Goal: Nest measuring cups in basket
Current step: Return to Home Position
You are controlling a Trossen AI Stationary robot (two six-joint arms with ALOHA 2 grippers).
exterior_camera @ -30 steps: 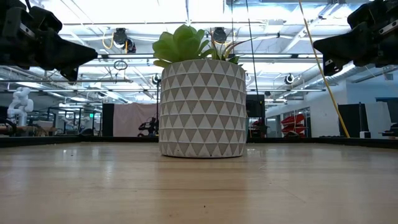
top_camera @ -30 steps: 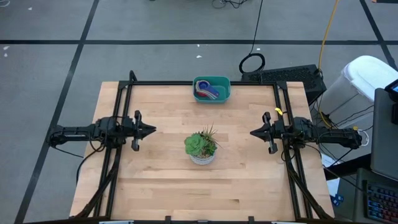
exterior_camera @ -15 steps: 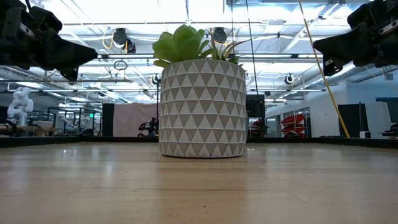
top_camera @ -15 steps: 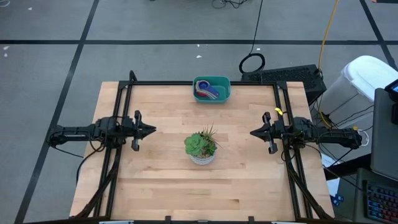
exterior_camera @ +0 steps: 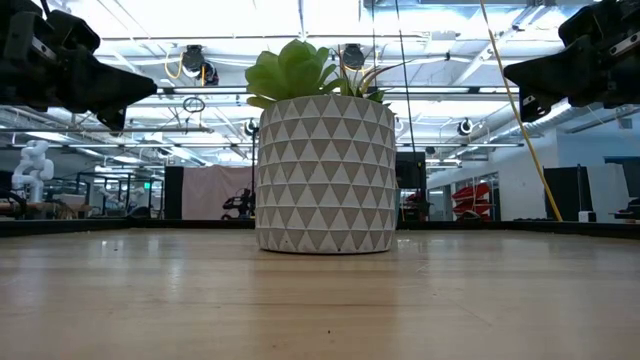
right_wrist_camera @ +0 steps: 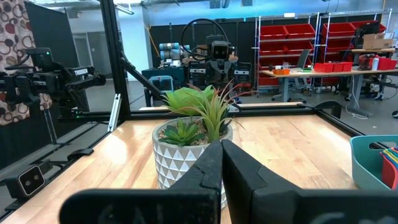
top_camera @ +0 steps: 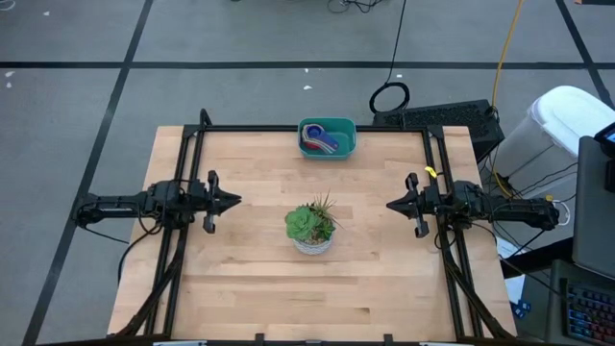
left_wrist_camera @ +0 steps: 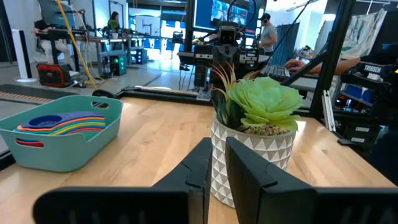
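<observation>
The measuring cups [top_camera: 319,142] in the basket [top_camera: 327,122] look light and stiff; hold the handles [left_wrist_camera: 84,124]. The left gripper [top_camera: 233,201] is slightly open and the right gripper [top_camera: 392,205] closed, both empty.

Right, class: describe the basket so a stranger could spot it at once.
On the wooden table, look to the edge at the high view's top, beyond the potted plant. The basket is the teal bin with coloured measuring cups nested inside.
</observation>
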